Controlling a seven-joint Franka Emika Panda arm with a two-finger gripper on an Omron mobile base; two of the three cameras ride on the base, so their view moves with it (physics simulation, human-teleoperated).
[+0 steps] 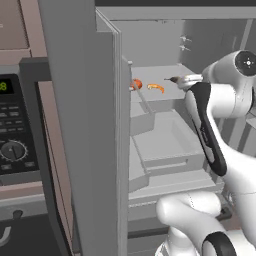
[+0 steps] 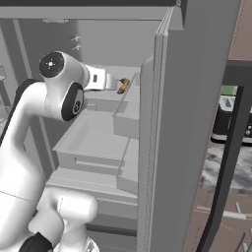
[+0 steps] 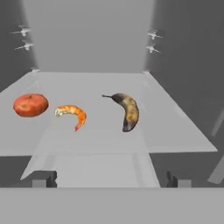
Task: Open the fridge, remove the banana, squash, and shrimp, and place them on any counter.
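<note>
Banana (image 3: 128, 112) lies on the fridge shelf (image 3: 175, 127), right of the shrimp (image 3: 72, 114), with the round orange squash (image 3: 30, 105) furthest left; all three are apart from one another. The fridge (image 1: 85, 125) stands open and the gripper (image 1: 172, 79) reaches in just above the shelf, its fingers (image 3: 174, 179) spread wide and holding nothing. The banana is curved and lies nearly end-on to the hand, so a closing grip could squeeze it sideways and roll it out, perhaps toward the shrimp. A low approach risks scraping the shelf's near edge. Pulling back too wide, the arm could strike the open door (image 2: 167, 128).
</note>
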